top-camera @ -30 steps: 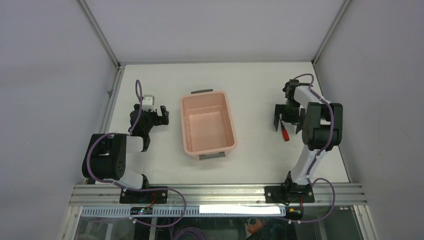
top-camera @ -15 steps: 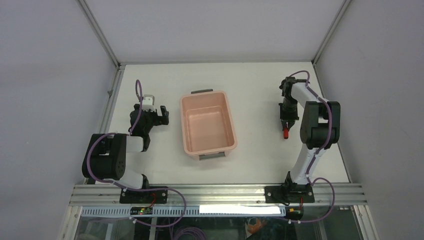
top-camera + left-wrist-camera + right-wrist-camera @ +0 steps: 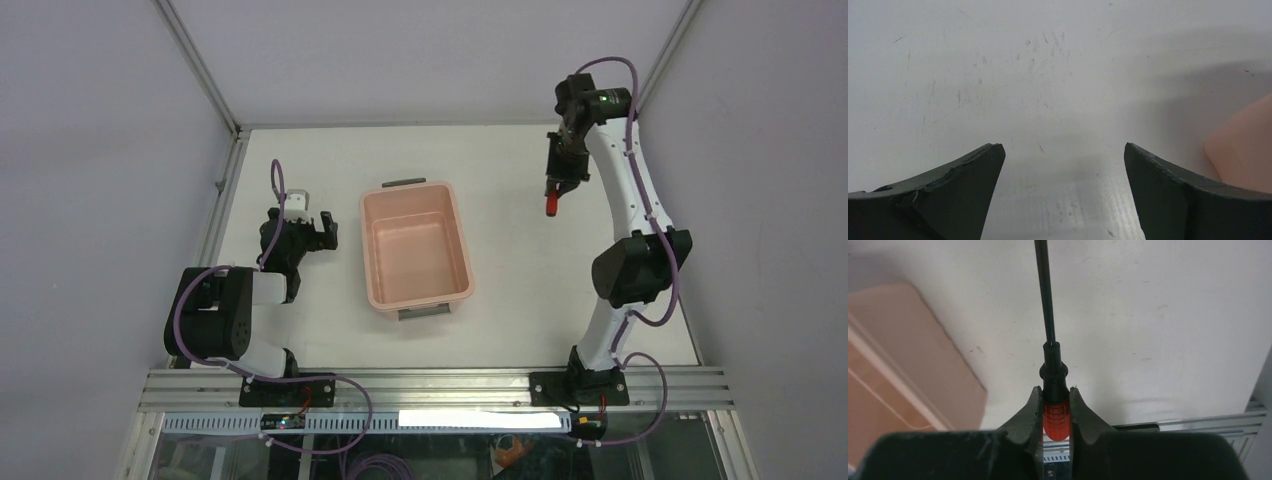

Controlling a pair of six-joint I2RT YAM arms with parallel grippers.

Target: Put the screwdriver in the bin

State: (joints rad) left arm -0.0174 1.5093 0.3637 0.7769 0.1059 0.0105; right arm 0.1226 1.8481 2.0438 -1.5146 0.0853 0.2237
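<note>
My right gripper [image 3: 553, 192] [image 3: 1055, 392] is shut on the screwdriver [image 3: 551, 204] [image 3: 1055, 415], pinching its red handle, and holds it lifted above the table to the right of the bin. The thin black shaft [image 3: 1045, 295] runs out of the top of the right wrist view. The salmon-pink bin [image 3: 415, 247] sits mid-table, and its edge [image 3: 903, 375] shows at the left of the right wrist view. My left gripper [image 3: 322, 230] [image 3: 1063, 150] stands open just above the table, left of the bin, with nothing between its fingers.
A corner of the bin [image 3: 1245, 147] shows at the right of the left wrist view. An aluminium rail [image 3: 440, 385] runs along the near edge by the arm bases. Frame posts [image 3: 200, 70] rise at the back corners.
My right gripper closed on the screwdriver where it lay on the table, then lifted it up and toward the back. The left arm has not moved.
</note>
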